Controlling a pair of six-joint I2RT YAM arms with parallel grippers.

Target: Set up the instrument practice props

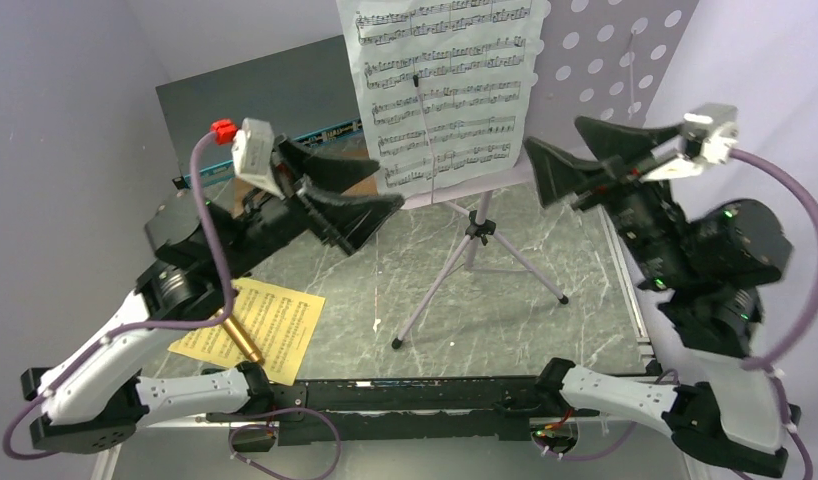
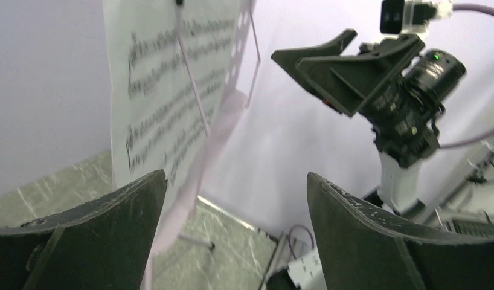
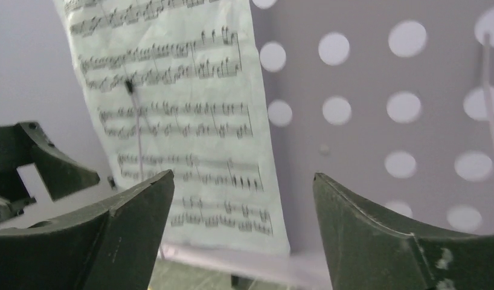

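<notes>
The pale lilac perforated music stand [image 1: 605, 60] stands on its tripod legs [image 1: 475, 255] at the back centre. A white music sheet [image 1: 445, 90] rests on its left half under a thin wire clip. The yellow music sheet [image 1: 270, 320] lies flat at the front left, with the gold microphone [image 1: 240, 338] on it. My left gripper [image 1: 385, 185] is open and empty, just left of the white sheet's lower edge. My right gripper [image 1: 553, 135] is open and empty, right of the sheet, in front of the stand. The right wrist view shows the sheet [image 3: 178, 121] and the panel [image 3: 365, 109]. The black mic stand is out of view.
A flat grey network switch [image 1: 265, 95] with a blue front lies at the back left behind my left arm. The table's right edge rail [image 1: 625, 300] runs beside my right arm. In the left wrist view, the sheet [image 2: 166, 90] is at left and my right gripper [image 2: 329, 57] at upper right.
</notes>
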